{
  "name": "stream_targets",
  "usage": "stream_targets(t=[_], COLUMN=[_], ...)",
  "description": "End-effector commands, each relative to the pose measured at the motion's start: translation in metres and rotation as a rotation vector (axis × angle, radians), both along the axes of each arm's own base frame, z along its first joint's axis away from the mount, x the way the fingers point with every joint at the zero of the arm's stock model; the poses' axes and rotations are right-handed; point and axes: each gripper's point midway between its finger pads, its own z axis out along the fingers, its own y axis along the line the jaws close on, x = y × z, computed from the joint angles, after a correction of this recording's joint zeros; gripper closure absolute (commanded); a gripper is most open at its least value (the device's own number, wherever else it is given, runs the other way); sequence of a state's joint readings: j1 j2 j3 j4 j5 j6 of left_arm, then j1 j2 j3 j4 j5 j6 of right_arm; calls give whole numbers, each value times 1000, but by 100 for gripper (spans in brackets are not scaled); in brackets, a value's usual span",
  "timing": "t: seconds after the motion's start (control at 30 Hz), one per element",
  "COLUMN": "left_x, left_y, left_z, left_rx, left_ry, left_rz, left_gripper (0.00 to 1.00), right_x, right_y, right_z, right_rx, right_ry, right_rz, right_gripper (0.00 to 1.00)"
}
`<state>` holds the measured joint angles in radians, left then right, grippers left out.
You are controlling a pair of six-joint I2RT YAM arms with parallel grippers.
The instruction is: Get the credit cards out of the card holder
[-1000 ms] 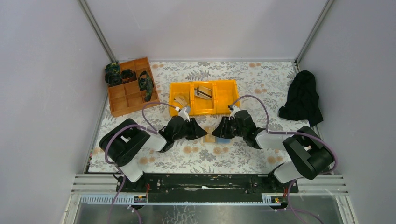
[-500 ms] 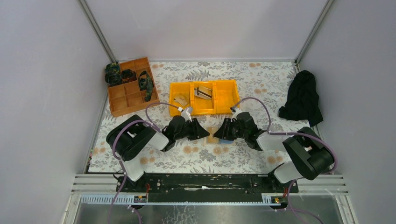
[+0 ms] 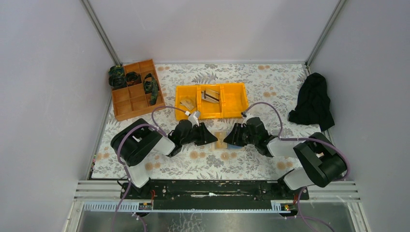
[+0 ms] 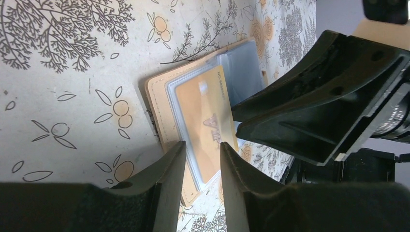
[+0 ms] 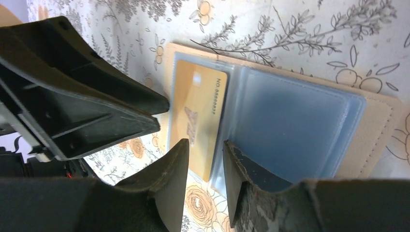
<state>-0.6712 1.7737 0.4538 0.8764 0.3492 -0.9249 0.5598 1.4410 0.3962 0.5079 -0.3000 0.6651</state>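
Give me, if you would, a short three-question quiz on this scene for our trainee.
1. True or false: the card holder lies open.
2. Where is the tan card? A) held aloft B) tucked in the holder C) lying loose beside the holder
3. What colour is the crumpled cloth?
Key: 1 true; 2 B; 3 black.

The card holder [image 4: 155, 96] has a matt tan, stitched, leather-like cover and glossy translucent plastic sleeves. The credit card [image 4: 205, 116] looks like smooth plastic. The left hand [image 4: 202, 147] and right hand [image 5: 205, 144] are matt black plastic. The surface [image 4: 58, 96] is matt with a floral print.
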Motion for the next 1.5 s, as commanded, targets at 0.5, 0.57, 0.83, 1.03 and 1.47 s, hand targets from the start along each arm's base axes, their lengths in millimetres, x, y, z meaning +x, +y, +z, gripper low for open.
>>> stream_targets(t=[0.5, 0.57, 0.83, 1.03, 1.47], left_x=[3, 3, 4, 3, 1], left_y=[-4, -4, -2, -4, -5], left_z=[-6, -6, -10, -12, -12], left_rx=[-15, -17, -2, -13, -20], left_ry=[3, 4, 9, 18, 25], left_rz=[-11, -10, -4, -14, -21], left_gripper=[62, 62, 62, 63, 66], right_x=[-3, -4, -1, 0, 3], right_y=[17, 21, 16, 16, 23], right_z=[10, 14, 16, 22, 27], right_rx=[141, 167, 146, 155, 193], right_ry=[24, 25, 7, -10, -20], right_rz=[28, 38, 14, 16, 34], right_gripper=[65, 65, 68, 69, 71])
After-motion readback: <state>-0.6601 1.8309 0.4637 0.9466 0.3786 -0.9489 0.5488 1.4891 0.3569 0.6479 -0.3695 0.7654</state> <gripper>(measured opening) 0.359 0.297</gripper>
